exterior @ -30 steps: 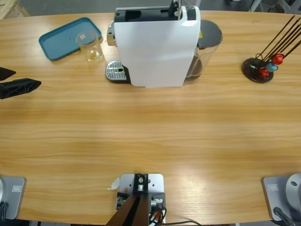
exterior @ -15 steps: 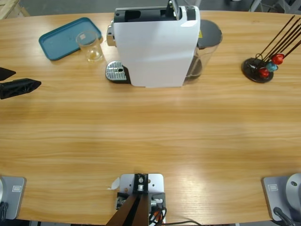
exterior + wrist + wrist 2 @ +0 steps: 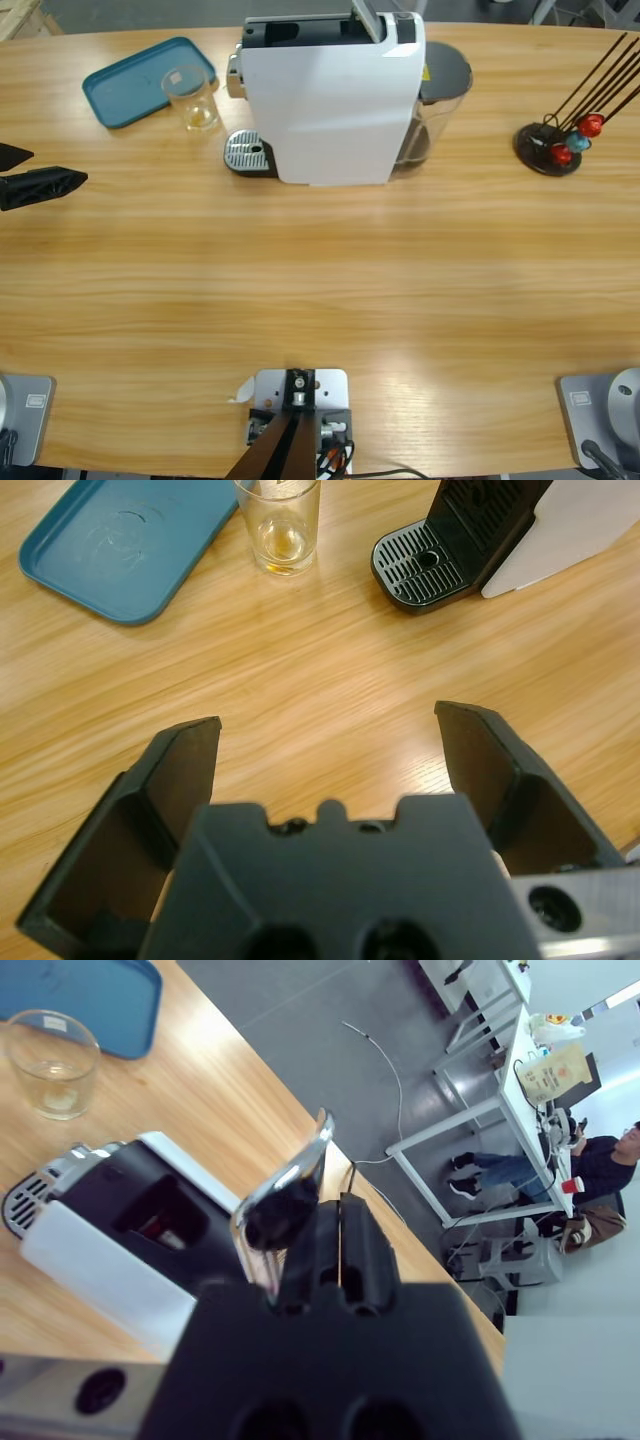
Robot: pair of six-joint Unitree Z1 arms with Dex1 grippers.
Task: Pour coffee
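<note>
Glass (image 3: 190, 97): fragile, slippery, seemingly empty of coffee; grip mid-wall. Left pincer (image 3: 330, 745) spread; right pincer (image 3: 330, 1250) pressed together at lever (image 3: 290, 1185)

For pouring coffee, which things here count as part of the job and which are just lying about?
Part of the job: coffee machine, its lever, right gripper, clear glass, drip tray.
Lying about: blue tray, capsule stand, left gripper.

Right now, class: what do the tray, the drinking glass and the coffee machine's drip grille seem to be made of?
Tray: probably plastic; matte teal, moulded rim.
Drinking glass: clear glass or plastic; the table shows through it.
Drip grille: apparently metal; silvery and perforated in the high view, though it reads dark from the left wrist.
</note>
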